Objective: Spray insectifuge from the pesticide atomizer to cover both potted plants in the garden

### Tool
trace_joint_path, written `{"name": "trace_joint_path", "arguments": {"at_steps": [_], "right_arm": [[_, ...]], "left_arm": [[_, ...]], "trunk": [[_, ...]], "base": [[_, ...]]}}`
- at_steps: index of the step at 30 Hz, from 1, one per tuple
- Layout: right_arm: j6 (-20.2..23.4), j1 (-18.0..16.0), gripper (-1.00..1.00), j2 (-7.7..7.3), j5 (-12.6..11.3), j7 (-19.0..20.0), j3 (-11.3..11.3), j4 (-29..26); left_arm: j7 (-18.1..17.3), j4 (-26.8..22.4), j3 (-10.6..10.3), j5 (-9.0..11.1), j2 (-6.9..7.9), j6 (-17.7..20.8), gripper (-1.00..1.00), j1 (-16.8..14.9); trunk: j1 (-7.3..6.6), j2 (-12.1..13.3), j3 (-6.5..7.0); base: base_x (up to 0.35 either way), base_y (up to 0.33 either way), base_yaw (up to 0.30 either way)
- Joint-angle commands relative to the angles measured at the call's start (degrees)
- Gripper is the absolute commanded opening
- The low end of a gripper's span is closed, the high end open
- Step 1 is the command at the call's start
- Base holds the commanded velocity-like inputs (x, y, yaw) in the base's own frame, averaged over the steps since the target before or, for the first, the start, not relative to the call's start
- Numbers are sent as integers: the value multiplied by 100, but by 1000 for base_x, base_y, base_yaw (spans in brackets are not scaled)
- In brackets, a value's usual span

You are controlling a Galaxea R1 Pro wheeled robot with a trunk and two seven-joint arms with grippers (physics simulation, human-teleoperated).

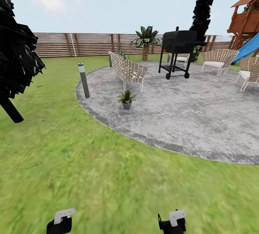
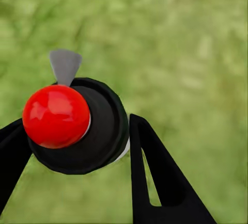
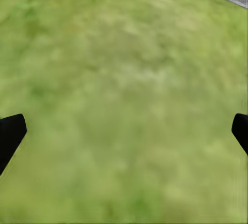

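Gripping a red-topped dark object, left gripper (image 2: pixel 77 146); right gripper (image 3: pixel 124 131) spread wide over lawn (image 3: pixel 124 69)

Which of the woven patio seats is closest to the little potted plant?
The long woven bench at the patio's left edge, directly behind the potted plant. The other woven chairs sit far off, beyond the black grill.

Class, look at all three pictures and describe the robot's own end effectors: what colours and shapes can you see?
In the head view, the left end effector and right end effector are black, each with a pale white angular block on top. In the wrist views, the fingers are black, flat and tapering; one has a narrow slot cut through it. No cables or markings are visible.
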Motion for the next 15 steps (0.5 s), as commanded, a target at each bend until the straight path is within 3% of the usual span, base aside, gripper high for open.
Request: {"name": "trace_joint_path", "arguments": {"at_steps": [1,15], "right_arm": [[-5,-4,100,0,28,-60,40,7],[-5,-4,100,0,30,-60,40,16]], "left_arm": [[-11,4,27,19,-1,-15,-100,-3],[-13,4,27,19,-1,-15,-100,-3]], "trunk": [[2,-2,-5],[2,-2,-5]], "base": [[289,223,1],[289,224,0]]}}
